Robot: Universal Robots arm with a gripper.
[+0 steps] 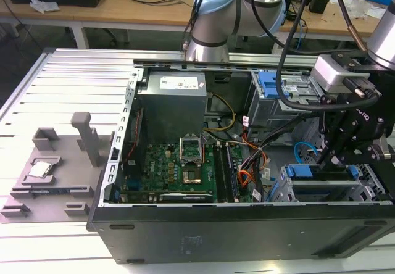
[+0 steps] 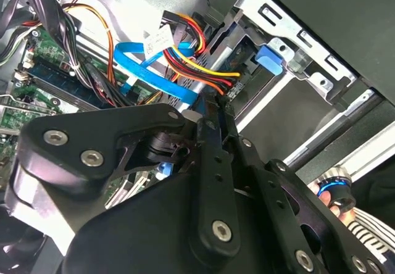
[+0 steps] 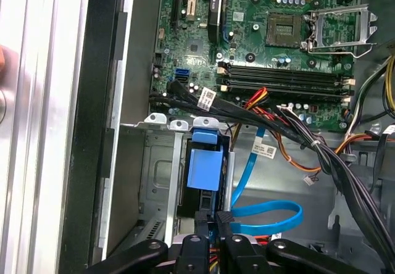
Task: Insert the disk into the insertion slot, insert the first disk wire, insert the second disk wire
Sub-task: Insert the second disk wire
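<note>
1. Black and close, my gripper (image 3: 217, 220) sits low in the case's drive corner; in the first wrist view my jaws stand nearly shut on a small black plug, though I cannot tell whose wire it ends.
2. Just past my fingertips (image 2: 217, 110) the red-orange wire (image 2: 200, 71) runs to the bay, with the blue cable (image 3: 266, 217) looping beside it.
3. Next comes the disk (image 3: 204, 169), its blue carrier seated in the slot (image 3: 162, 174).
4. Beyond lies the motherboard (image 3: 271, 52).
5. Farthest, in the exterior view, my gripper (image 1: 336, 147) reaches down into the case (image 1: 247, 237) at that view's right.
</note>
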